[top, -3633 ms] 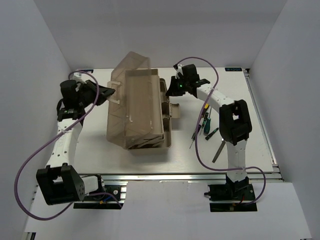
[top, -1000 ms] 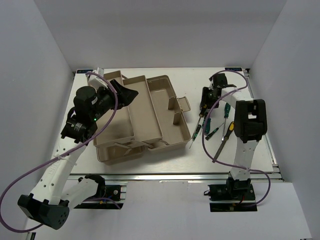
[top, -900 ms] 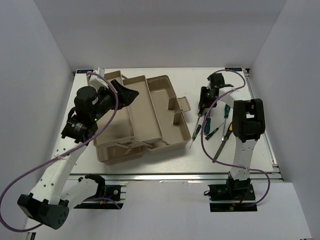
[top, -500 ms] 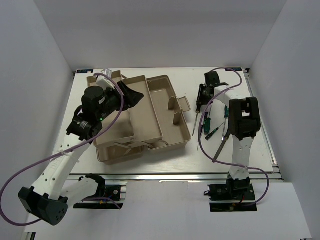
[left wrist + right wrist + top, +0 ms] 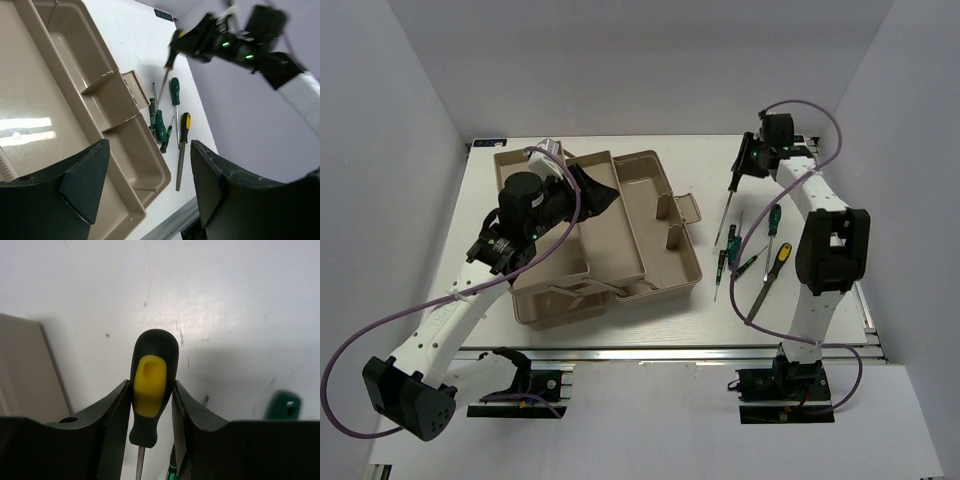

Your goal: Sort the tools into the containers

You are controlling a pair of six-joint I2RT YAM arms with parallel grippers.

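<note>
yellow-and-black screwdriver firmly in the right claw

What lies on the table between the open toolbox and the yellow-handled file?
A few small green-handled screwdrivers lie there, between the toolbox and the file; the top view shows it.

Green screwdrivers: five, three of them smaller
Yellow-and-black screwdriver: one
File: one, with a yellow handle
Toolbox: one
Compartments down its right-hand half: three
Robot arms: two
</note>
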